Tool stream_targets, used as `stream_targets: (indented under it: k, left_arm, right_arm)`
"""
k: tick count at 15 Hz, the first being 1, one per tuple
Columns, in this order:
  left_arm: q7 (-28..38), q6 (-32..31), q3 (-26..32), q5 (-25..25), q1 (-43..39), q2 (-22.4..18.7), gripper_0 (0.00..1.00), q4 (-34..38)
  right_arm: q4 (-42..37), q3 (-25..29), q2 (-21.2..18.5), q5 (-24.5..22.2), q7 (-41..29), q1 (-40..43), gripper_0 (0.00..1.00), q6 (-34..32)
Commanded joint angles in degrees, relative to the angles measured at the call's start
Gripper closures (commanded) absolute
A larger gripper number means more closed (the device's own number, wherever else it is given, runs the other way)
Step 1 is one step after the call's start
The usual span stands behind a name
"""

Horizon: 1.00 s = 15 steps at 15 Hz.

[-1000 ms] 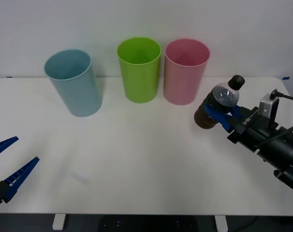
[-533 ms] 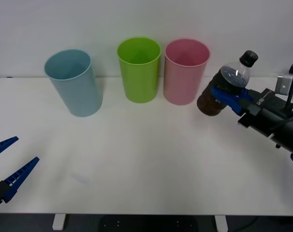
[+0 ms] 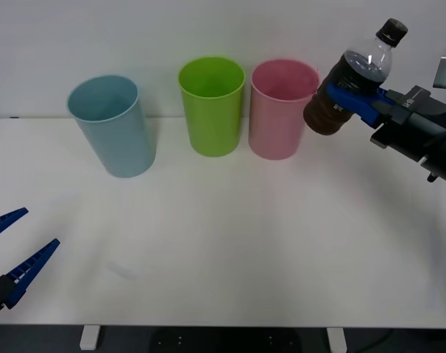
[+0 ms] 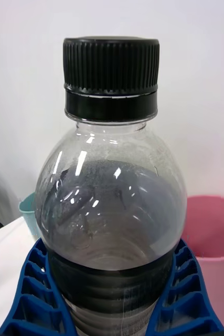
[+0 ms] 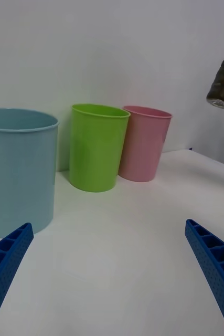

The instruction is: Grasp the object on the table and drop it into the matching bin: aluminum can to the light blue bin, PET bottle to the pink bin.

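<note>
My right jaws [image 3: 349,97] grip the PET bottle [image 3: 353,78] aloft, just beside the pink bin [image 3: 280,110]. Next, carry it over the rim and release; my left jaws [image 3: 13,254] wait wide over the desk [image 3: 223,243].

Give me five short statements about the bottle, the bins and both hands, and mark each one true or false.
1. The right hand holds the bottle off the table. True.
2. The bottle's cap is off. False: its black cap is on.
3. The green bin stands between the blue bin and pink bin. True.
4. The bottle is inside the pink bin. False: it is beside the rim, in the air.
5. The left hand grips the blue bin. False: it is open, near the table's front edge.
</note>
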<state>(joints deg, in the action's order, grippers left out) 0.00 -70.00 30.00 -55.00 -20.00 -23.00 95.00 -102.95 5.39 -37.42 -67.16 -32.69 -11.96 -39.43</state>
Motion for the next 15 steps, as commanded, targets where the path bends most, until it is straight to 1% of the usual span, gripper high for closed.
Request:
stream_targets:
  k: [1,3,6,10,15]
  left_arm:
    - [0.0,0.0,0.0,0.0,0.0,0.0,0.0,0.0]
    - [0.0,0.0,0.0,0.0,0.0,0.0,0.0,0.0]
    - [0.0,0.0,0.0,0.0,0.0,0.0,0.0,0.0]
    - [0.0,0.0,0.0,0.0,0.0,0.0,0.0,0.0]
    - [0.0,0.0,0.0,0.0,0.0,0.0,0.0,0.0]
  right_arm:
    - [4.77,-0.99,-0.02,-2.71,0.7,-5.44,1.0,-0.03]
    - [9.34,-2.22,-0.02,-4.82,1.14,-10.01,1.0,-0.03]
    - [16.9,-4.77,-0.02,-5.26,1.93,-16.86,1.0,-0.03]
    - [25.08,-6.62,0.94,-7.63,2.9,-23.9,1.0,-0.03]
    - [35.89,-6.79,5.69,-12.12,4.83,-32.16,1.0,0.58]
